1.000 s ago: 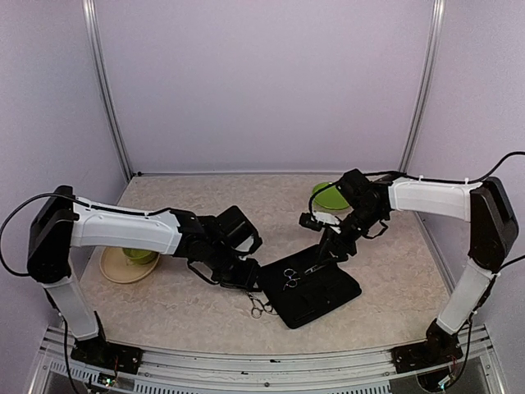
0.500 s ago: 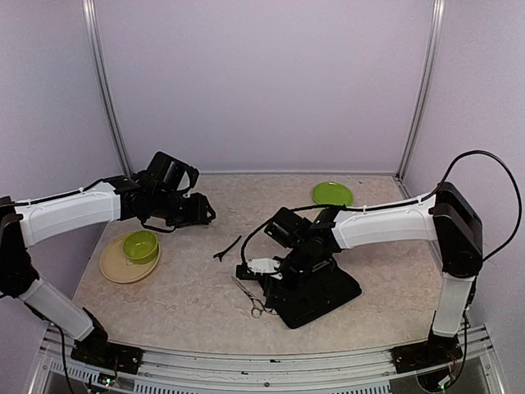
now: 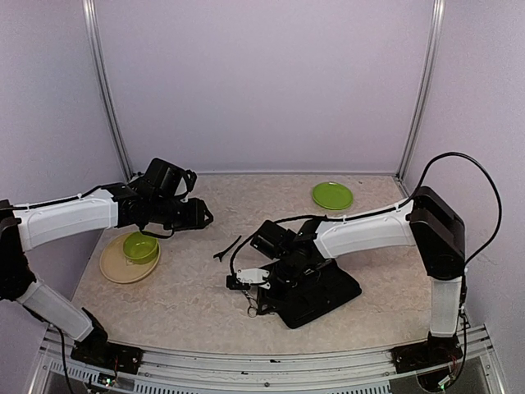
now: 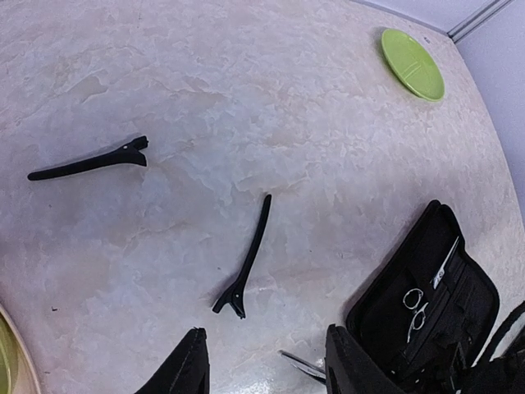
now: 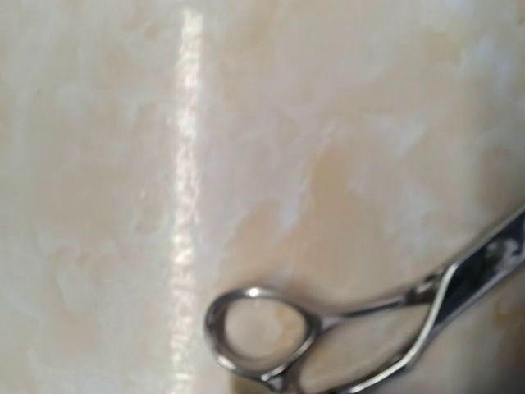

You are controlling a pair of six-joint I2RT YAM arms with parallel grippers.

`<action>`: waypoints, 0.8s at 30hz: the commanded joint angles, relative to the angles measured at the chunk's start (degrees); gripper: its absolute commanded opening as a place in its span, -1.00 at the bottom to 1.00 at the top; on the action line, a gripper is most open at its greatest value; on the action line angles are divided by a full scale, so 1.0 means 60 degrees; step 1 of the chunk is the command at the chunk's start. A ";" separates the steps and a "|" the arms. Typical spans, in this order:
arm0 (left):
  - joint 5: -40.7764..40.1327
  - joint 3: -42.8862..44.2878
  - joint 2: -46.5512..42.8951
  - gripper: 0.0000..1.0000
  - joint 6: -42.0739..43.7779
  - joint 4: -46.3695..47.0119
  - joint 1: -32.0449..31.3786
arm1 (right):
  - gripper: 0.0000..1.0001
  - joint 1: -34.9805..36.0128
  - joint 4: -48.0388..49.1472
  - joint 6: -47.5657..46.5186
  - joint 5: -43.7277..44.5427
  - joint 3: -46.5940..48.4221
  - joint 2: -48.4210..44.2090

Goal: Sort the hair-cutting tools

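In the open black case [image 4: 472, 295] sits one pair of scissors [image 4: 414, 308]. The second pair [image 5: 328, 332] is on the table [image 3: 180, 304], right by the low right gripper [image 3: 246, 281], can't tell its jaws tbh. Left gripper [image 4: 267, 369] hovers spread wide, empty, over two hair clips [image 4: 246, 267].

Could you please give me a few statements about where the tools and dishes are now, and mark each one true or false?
1. A black hair clip and a second clip lie apart on the table. True.
2. The green bowl sits on the green plate. False: it sits on a beige plate; the green plate is far off, near the back wall.
3. One pair of scissors lies inside the open black case. True.
4. The left hand is shut on a clip. False: its fingers stand open with nothing between them.
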 commanded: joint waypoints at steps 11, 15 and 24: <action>-0.0102 -0.0095 -0.0004 -0.04 0.0359 0.0220 0.0076 | -0.40 0.0319 0.0019 0.0149 0.0488 0.0693 0.0487; -0.0110 -0.0191 -0.0024 -0.04 0.0360 0.0221 0.0076 | -0.41 0.0421 0.0029 0.0158 0.0612 0.0823 0.0574; -0.0037 -0.0271 0.0021 -0.04 0.0366 0.0302 0.0069 | -0.49 0.0558 -0.0101 0.0196 0.1387 0.0841 0.0988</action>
